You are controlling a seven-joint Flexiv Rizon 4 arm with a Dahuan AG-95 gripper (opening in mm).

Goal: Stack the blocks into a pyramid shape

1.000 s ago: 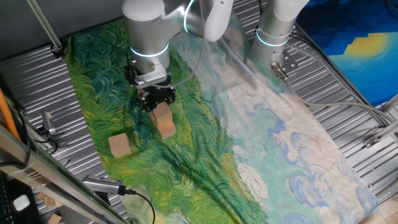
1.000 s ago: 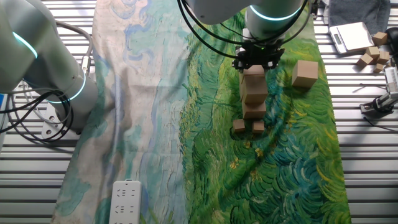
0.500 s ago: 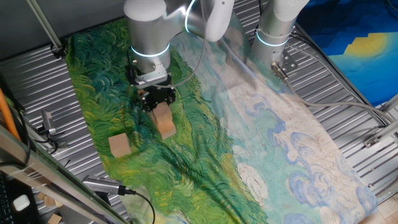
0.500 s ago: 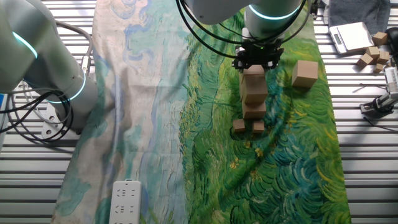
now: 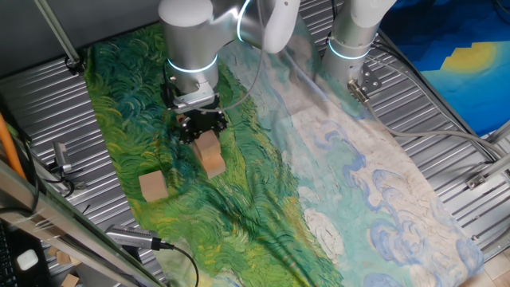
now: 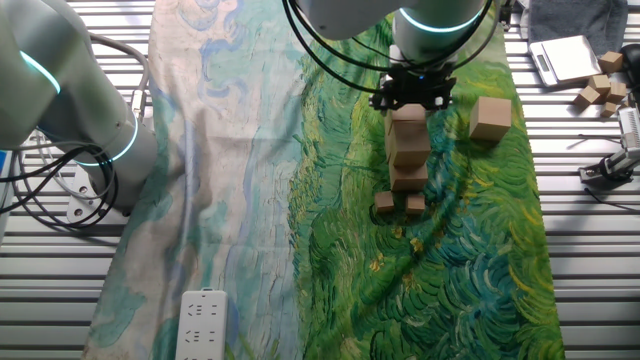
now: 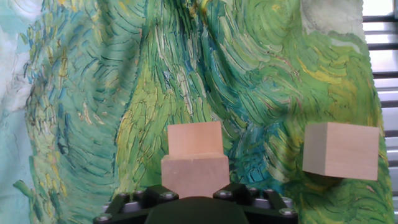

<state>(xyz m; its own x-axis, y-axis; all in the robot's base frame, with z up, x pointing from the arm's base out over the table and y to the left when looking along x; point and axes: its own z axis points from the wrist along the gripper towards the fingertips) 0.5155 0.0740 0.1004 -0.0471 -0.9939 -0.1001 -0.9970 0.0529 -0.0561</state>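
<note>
Right at the top of the stack, the gripper point(image 6: 411, 97) sits over the uppermost of the blocks point(image 6: 408, 128), but I honestly can't tell if the fingers are clamped on it or have let go; the hand view only shows the black base of the hand with two cube faces right in front of it.

The tower looks like one cube resting on two set in a row, with two smaller-looking cubes point(image 6: 400, 203) at its foot, so it reads more like a pyramid than a column so far. My guess is the arm is settling this top cube square so it doesn't topple.

One spare block point(image 6: 490, 117) sits apart on the green painted cloth point(image 6: 470, 260), probably waiting its turn.

No readable writing or brands anywhere.
</note>
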